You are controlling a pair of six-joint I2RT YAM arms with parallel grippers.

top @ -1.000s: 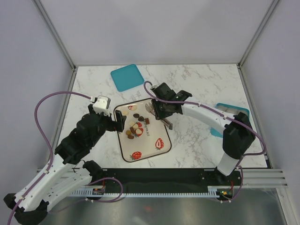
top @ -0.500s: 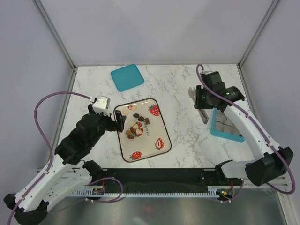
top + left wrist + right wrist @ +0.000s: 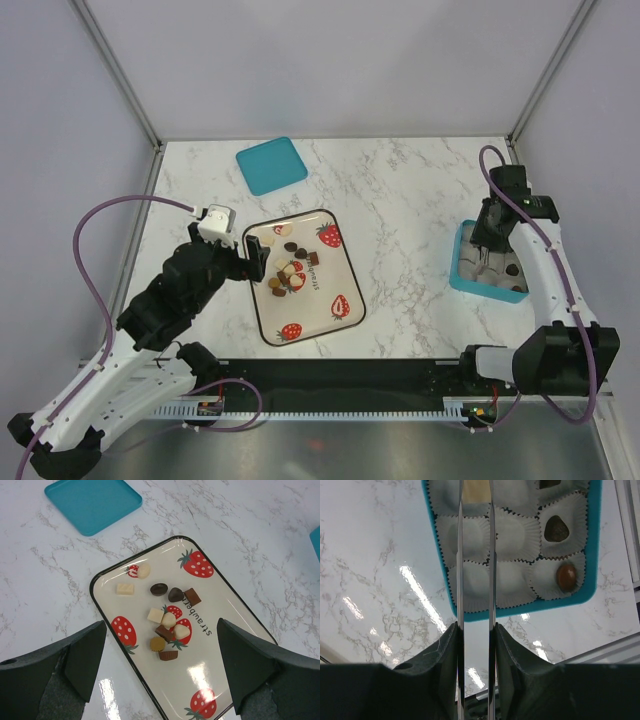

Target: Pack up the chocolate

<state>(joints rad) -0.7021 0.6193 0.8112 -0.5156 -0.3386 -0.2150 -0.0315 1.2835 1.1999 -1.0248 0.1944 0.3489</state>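
Surface [image 3: 260,525]: white marble-look, polished, streaks of glare.
Tray [image 3: 165,565]: glossy, cream, printed.
Chocolate [image 3: 159,589]: smooth, faint sheen.
Lid [image 3: 92,502], upper left: matt teal plastic.
Box [image 3: 545,603]: teal plastic.
Cups [image 3: 515,530]: white pleated paper.
Right gripper [image 3: 475,486] jaws: thin bright metal on matt black plastic mounts.

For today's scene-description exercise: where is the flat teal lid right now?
In the top view the flat teal lid lies on the marble table, far left, just beyond the far corner of the strawberry tray, touching nothing.
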